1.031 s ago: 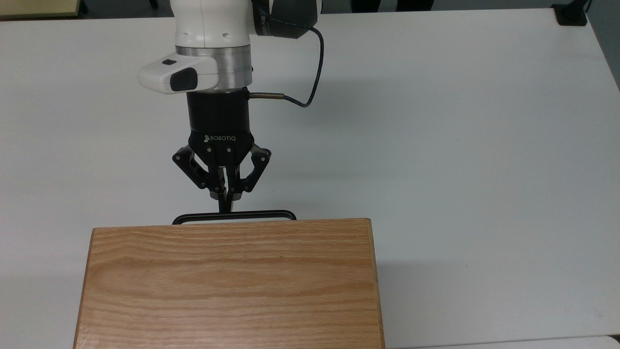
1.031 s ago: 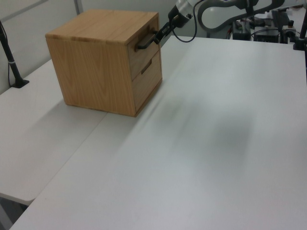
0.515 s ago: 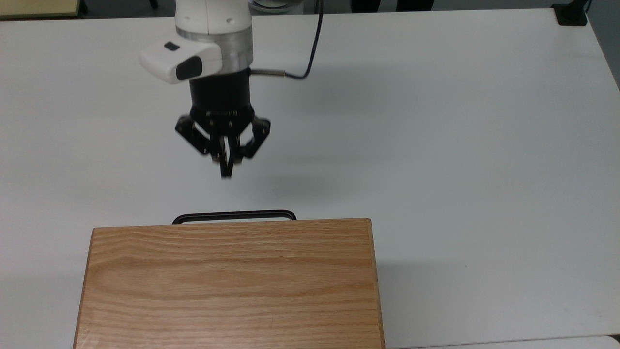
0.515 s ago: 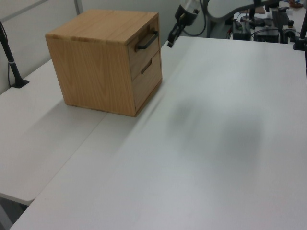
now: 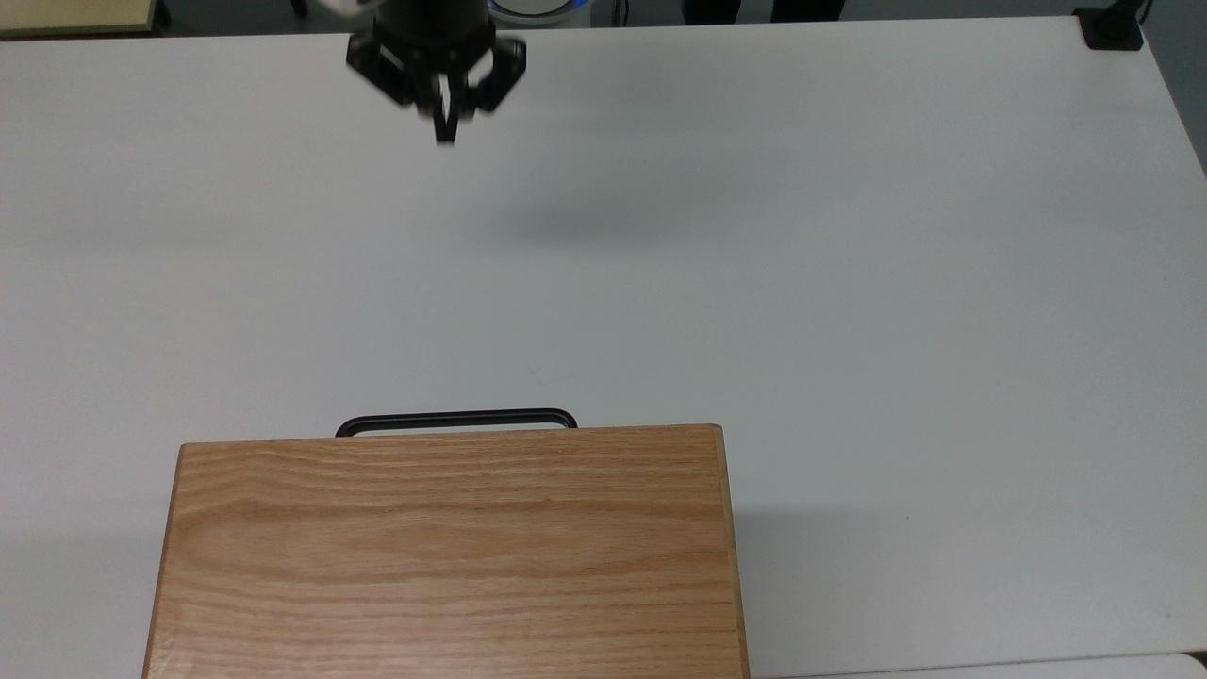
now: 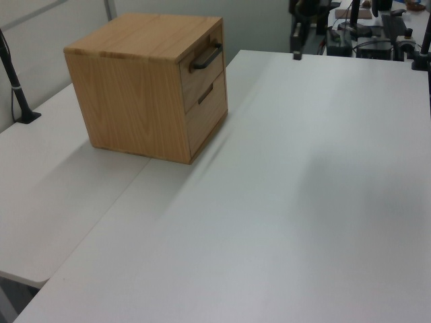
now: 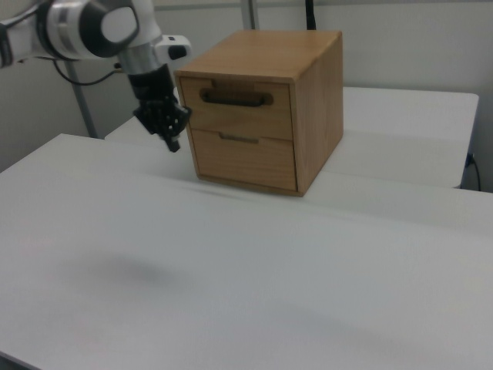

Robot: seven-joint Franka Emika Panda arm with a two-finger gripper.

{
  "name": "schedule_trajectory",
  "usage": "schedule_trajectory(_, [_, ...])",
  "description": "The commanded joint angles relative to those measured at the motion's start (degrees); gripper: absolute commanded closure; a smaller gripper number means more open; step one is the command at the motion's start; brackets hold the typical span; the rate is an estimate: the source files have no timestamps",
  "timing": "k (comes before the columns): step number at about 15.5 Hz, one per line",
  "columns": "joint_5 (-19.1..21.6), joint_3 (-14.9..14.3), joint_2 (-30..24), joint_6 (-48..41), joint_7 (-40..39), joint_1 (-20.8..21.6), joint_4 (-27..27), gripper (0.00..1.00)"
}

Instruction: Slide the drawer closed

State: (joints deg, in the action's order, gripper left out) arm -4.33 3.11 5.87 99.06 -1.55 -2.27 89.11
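The light oak drawer (image 7: pixel 236 99) with its long black bar handle (image 5: pixel 456 421) sits flush in the top slot of the wooden cabinet (image 6: pixel 141 84) on the white bench (image 5: pixel 849 236), handle horizontal. The right view shows two drawer fronts. The black tool (image 5: pixel 443 132) hangs well apart, fingers clenched, empty.

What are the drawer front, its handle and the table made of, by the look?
Drawer: light oak-like wood, visible grain, matte; solid or veneer unclear. Handle: thin black bar, probably painted metal. Table: smooth white top, likely laminate.
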Motion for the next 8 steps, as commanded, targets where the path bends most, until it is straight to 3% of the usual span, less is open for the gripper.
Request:
schedule_trajectory(1, [0.02, -0.39, -6.39, -6.58, -1.08, 1.3, 5.02, 1.0])
schedule_trajectory(5, [0.37, -8.1, -9.46, -7.49, -0.38, 9.81, 7.55, 1.0])
schedule_trajectory(8, [0.99, -9.71, -10.18, -6.87, -0.29, 10.89, 8.36, 0.97])
